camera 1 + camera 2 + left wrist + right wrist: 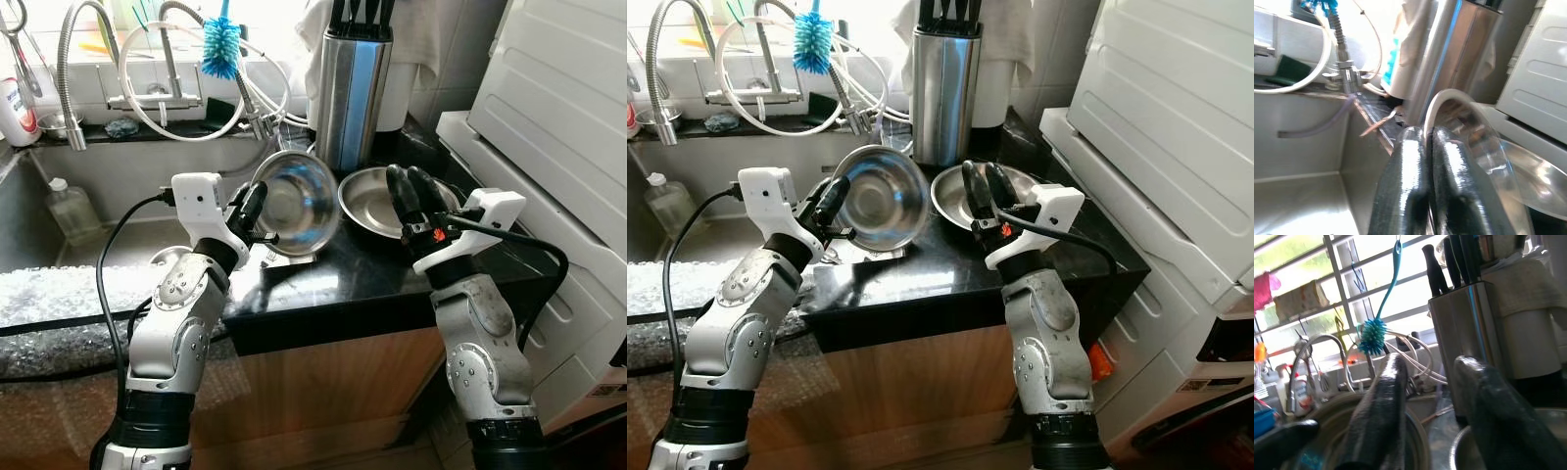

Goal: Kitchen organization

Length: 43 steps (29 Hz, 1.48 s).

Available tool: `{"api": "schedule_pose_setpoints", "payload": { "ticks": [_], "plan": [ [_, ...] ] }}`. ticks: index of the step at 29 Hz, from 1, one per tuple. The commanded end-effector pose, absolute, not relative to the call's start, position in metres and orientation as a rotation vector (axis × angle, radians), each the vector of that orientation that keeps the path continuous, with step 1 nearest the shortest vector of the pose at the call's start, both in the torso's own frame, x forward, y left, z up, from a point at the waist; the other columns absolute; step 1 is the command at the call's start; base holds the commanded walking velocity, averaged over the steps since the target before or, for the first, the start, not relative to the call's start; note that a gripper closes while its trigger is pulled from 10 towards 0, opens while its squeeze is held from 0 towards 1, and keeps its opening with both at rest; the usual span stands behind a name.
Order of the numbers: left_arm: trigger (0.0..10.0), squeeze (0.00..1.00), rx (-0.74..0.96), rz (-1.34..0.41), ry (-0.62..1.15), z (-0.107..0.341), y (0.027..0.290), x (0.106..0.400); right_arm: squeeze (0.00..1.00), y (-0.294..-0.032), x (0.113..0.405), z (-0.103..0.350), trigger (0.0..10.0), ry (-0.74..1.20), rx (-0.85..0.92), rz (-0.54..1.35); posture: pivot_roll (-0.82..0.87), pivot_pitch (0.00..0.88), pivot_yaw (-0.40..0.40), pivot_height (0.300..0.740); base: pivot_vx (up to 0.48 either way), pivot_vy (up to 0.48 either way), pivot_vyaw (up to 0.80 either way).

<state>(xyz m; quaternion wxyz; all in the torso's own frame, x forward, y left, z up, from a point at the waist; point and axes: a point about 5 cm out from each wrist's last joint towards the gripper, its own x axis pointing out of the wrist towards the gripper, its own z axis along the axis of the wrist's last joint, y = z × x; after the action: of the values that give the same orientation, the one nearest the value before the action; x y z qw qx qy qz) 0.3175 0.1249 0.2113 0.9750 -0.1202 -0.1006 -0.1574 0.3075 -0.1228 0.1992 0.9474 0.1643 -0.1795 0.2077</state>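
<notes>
Left gripper [253, 211] pinched on rim of steel bowl [294, 203], held tilted above the counter [323, 284], beside second bowl [364, 203]. Right gripper [411, 191] fingers apart over second bowl. Risk: thin rim grip slips; bowl drops, clatters.

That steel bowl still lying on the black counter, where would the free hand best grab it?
Probably by the near rim. The bowl lies flat and open side up on the counter, with the knife block close behind it. The right hand hovers open over that near edge, so coming down from above, one finger inside and one outside, looks easiest.
</notes>
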Motion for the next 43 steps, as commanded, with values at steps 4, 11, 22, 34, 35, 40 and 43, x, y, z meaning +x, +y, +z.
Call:
{"api": "schedule_pose_setpoints", "payload": {
  "ticks": [4,11,22,34,35,40,43],
  "plan": [
    [0.0,0.00,-0.237,-0.300,-0.217,0.213,0.125,0.319,1.00,-0.123,0.307,0.213,10.0,-0.416,0.402,0.447,-0.13,0.000,-0.067,0.740,0.000,0.000,0.00],
    [0.0,0.00,-0.263,-0.134,-0.235,0.213,0.140,0.325,0.00,-0.124,0.306,0.213,10.0,-0.413,0.386,0.444,-0.13,0.000,-0.065,0.740,0.000,0.000,0.00],
    [10.0,0.00,-0.269,0.178,-0.339,0.222,0.179,0.335,0.00,-0.119,0.292,0.197,10.0,-0.355,0.314,0.452,-0.14,0.000,-0.064,0.740,0.000,0.000,0.00],
    [10.0,0.00,-0.102,0.296,-0.311,0.197,0.203,0.336,0.00,-0.135,0.266,0.163,10.0,-0.256,0.164,0.359,-0.15,0.000,-0.065,0.740,0.000,0.000,0.00],
    [10.0,0.00,-0.075,0.341,-0.293,0.192,0.209,0.336,0.00,-0.137,0.260,0.158,10.0,-0.240,0.154,0.350,-0.16,0.000,-0.066,0.740,0.000,0.000,0.00],
    [10.0,0.00,-0.007,0.332,-0.170,0.171,0.208,0.343,0.00,-0.138,0.254,0.154,10.0,-0.225,0.131,0.338,-0.15,0.000,-0.067,0.740,0.000,0.000,0.00],
    [10.0,0.00,0.021,0.294,-0.128,0.164,0.204,0.344,0.00,-0.138,0.251,0.154,10.0,-0.224,0.127,0.337,-0.16,0.000,-0.066,0.740,0.000,0.000,0.00]
  ]
}}
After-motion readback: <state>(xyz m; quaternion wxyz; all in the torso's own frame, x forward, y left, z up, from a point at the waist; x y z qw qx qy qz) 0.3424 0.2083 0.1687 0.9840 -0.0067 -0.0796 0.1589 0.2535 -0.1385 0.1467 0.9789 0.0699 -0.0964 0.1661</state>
